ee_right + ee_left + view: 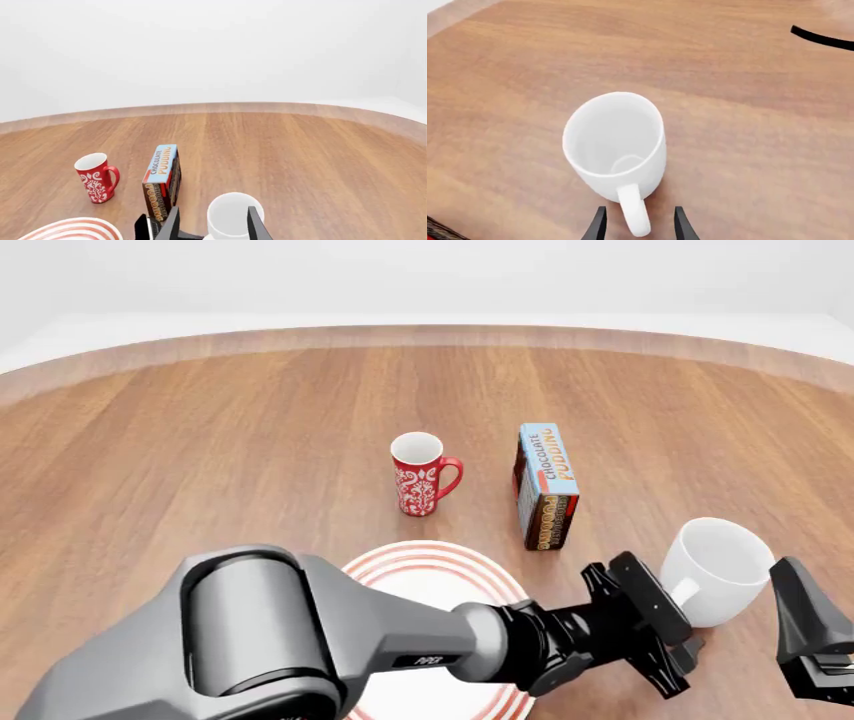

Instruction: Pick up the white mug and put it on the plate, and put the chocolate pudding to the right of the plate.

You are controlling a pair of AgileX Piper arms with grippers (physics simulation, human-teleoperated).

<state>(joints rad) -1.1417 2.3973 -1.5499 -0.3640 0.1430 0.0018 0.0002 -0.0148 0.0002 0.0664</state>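
The white mug [722,569] stands upright on the table at the front right, its handle towards me. My left gripper [671,625] reaches across over the plate [400,558]. It is open, with a finger on each side of the mug's handle [635,215] and a gap on both sides. In the left wrist view the gripper [640,226] is just in front of the white mug [617,142]. My right gripper [811,640] is open and empty just right of the mug, which shows between its fingers in the right wrist view [233,215]. The chocolate pudding [546,485] stands upright behind the mug.
A red mug with a white pattern [422,476] stands left of the pudding, behind the plate. My left arm covers much of the plate's front. The table's curved far edge [427,332] runs across the back. A black part of the right arm [822,38] shows in the left wrist view.
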